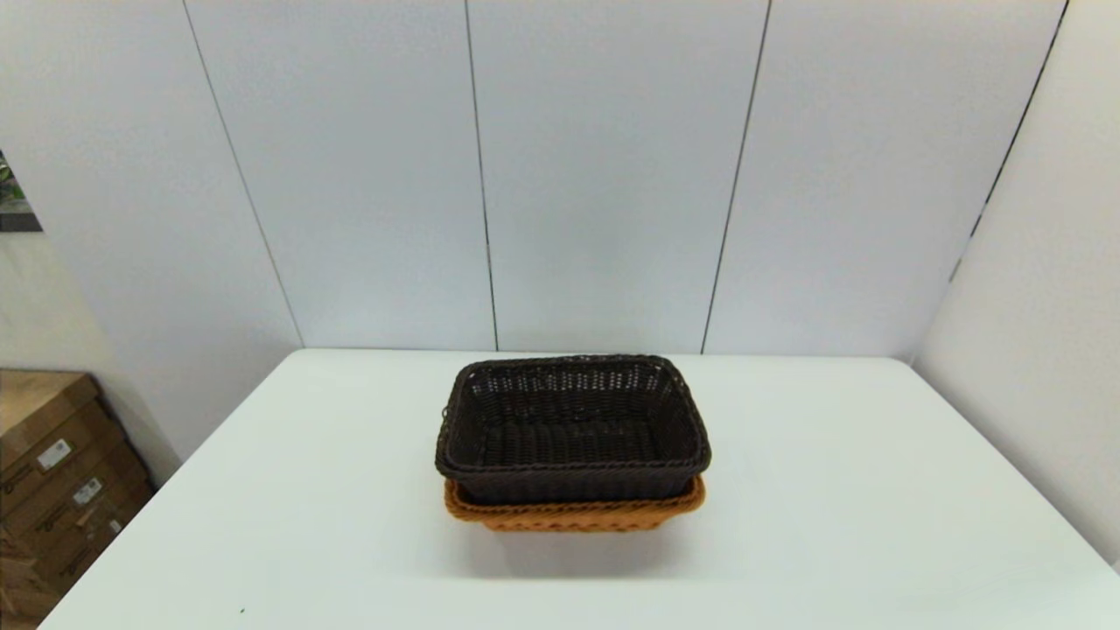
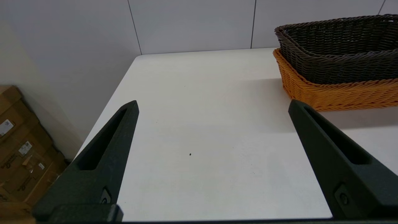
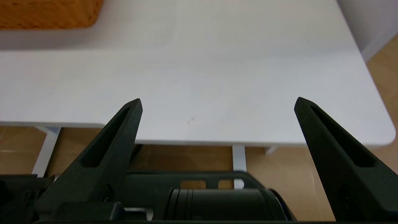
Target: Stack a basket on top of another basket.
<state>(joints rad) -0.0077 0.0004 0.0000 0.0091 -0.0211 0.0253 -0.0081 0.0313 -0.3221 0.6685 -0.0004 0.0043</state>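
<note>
Head view: the dark basket [image 1: 573, 429] sits nested in the orange basket [image 1: 573, 514], mid-counter [image 1: 875, 490], with bare room all around. Cardboard boxes [image 1: 52, 472] stand off its left edge. The left hand [image 2: 213, 105] and right hand [image 3: 217, 102] are spread wide, holding nothing, near the counter's near edge.

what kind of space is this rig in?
Probably a lab or test bay, not a home: a bare white table backed by plain panel walls, and stacked cardboard boxes on the floor beside it.
</note>
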